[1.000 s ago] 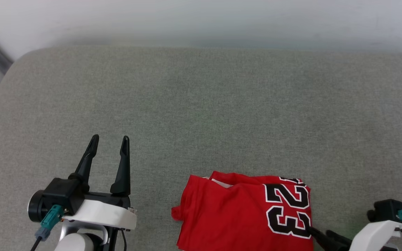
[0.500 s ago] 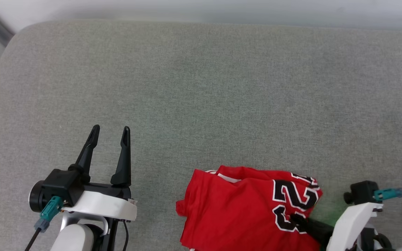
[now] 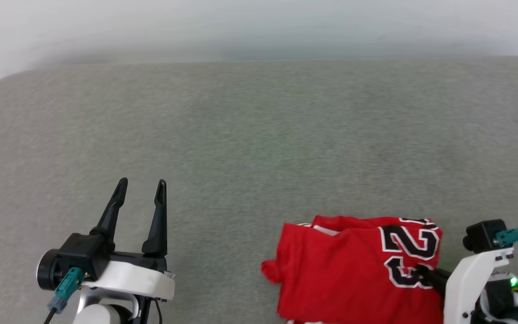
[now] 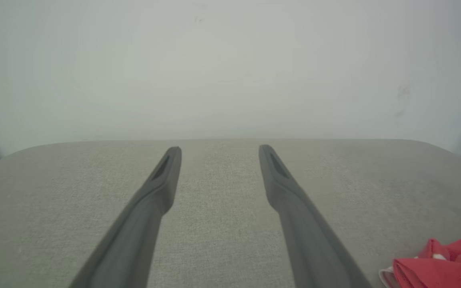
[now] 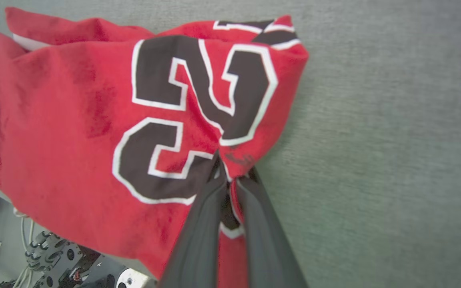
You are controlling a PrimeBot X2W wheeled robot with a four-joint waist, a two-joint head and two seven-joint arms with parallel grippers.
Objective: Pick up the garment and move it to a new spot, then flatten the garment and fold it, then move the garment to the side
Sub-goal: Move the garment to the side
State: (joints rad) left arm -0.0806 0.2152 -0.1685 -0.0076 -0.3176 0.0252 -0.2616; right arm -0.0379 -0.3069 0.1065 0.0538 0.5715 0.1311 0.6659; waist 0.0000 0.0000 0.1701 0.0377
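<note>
Stretching from the near edge to the pale wall (image 4: 230, 60) at the far side, the grey fabric-covered surface (image 3: 259, 135) took up most of the scene and lay bare apart from one item. The red jersey (image 3: 349, 274) sat at the near right of it, gathered into a rough, loosely folded block with its black, white-outlined numerals (image 3: 409, 256) turned up toward the right edge. In the right wrist view its near part appeared to hang past the surface's near edge. The left gripper (image 3: 141, 182) hovered over the near left, well apart from the jersey, its two fingers spread wide with nothing between them. The right gripper (image 5: 234, 174) had its fingers pressed together on a small pinch of red cloth at the jersey's right edge, just beside the numerals. The jersey looked light, thin and limp, so from a single pinch it would likely droop, and the loose layers could slip apart or trail across the textured cover. A firmer hold would probably take several layers at a folded edge. For flattening, the two shoulders or hem corners, one in each gripper, seemed the best places to grasp.
</note>
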